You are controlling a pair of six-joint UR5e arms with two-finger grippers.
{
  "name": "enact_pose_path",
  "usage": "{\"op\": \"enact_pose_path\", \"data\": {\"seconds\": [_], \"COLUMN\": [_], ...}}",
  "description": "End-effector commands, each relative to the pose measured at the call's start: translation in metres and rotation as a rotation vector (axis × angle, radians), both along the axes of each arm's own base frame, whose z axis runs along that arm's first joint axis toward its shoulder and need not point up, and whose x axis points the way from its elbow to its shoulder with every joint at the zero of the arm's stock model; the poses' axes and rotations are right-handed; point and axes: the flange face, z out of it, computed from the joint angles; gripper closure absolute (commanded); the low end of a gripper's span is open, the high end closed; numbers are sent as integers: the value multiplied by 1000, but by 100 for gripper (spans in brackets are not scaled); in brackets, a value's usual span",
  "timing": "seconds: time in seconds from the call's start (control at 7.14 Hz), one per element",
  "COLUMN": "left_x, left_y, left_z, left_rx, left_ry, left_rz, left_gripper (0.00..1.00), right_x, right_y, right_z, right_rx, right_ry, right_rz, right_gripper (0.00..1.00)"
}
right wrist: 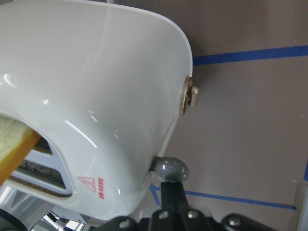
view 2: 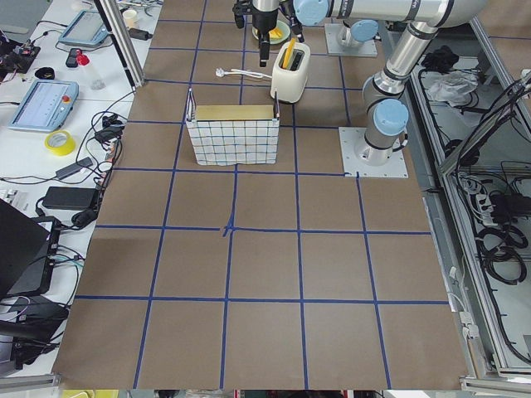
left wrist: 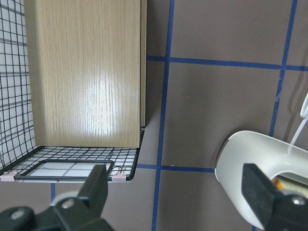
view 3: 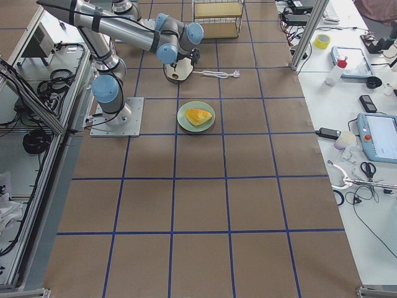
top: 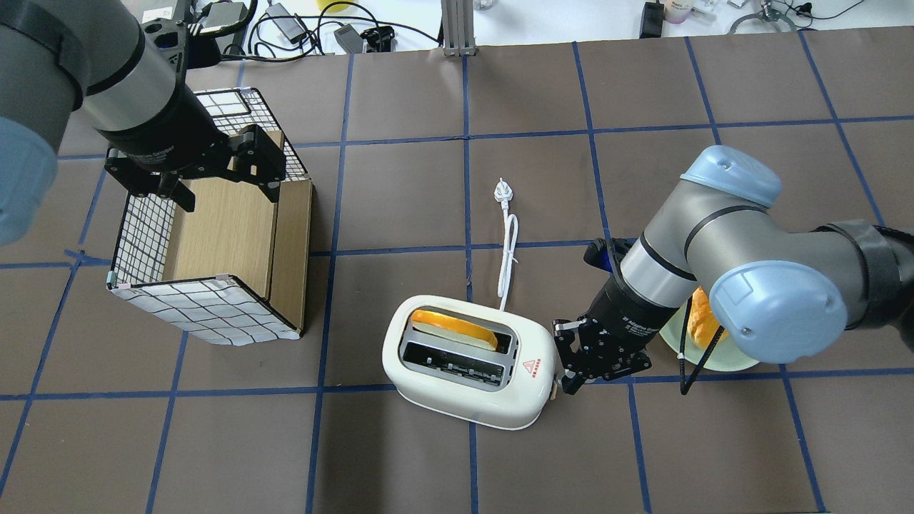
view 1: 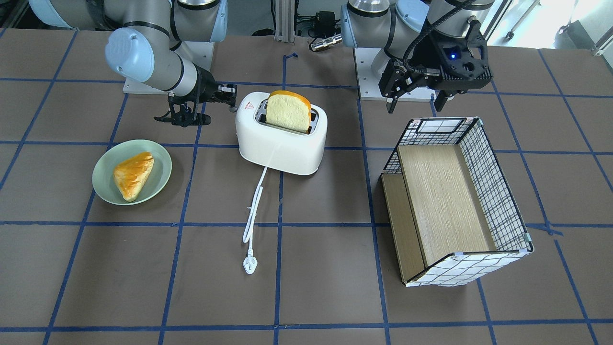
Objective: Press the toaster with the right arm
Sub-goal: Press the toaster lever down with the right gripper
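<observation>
Knob, one, grey, sits touching the closed, empty fingertips of right gripper, on one two-slot toaster holding one slice; left gripper spread, empty, one basket beside its finger; one plate, half hidden overhead by right arm.

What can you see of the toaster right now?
The toaster is rounded glossy white plastic, upright on the table, two slots on top; a bread slice stands tall in the slot farther from the robot. A red triangle mark sits by the end with a grey lever knob and a tan dial. The right hand, fingers closed, touches that knob. Its white cord lies unplugged.
</observation>
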Motion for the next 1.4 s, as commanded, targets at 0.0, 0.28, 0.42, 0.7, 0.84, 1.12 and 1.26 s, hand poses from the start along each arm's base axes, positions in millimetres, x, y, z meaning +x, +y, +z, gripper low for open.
{"op": "enact_pose_path", "data": {"seconds": [0.0, 0.28, 0.42, 0.7, 0.84, 1.12, 1.26], "left_x": [0, 0, 0, 0, 0, 0, 0], "left_y": [0, 0, 0, 0, 0, 0, 0], "left_z": [0, 0, 0, 0, 0, 0, 0], "left_rx": [-1, -1, 0, 0, 0, -1, -1], "left_ry": [0, 0, 0, 0, 0, 0, 0], "left_rz": [0, 0, 0, 0, 0, 0, 0], "left_gripper": [0, 0, 0, 0, 0, 0, 0], "right_x": [0, 0, 0, -1, -1, -3, -3], "right_y": [0, -7, -8, -14, -15, -13, -11], "right_z": [-8, -20, -24, -34, -42, -56, -60], "right_rx": [5, 1, 10, 13, 20, -6, -8], "right_ry": [0, 0, 0, 2, 2, 6, 9], "right_rz": [1, 0, 1, 1, 1, -2, -3], "right_gripper": [100, 100, 100, 100, 100, 100, 100]}}
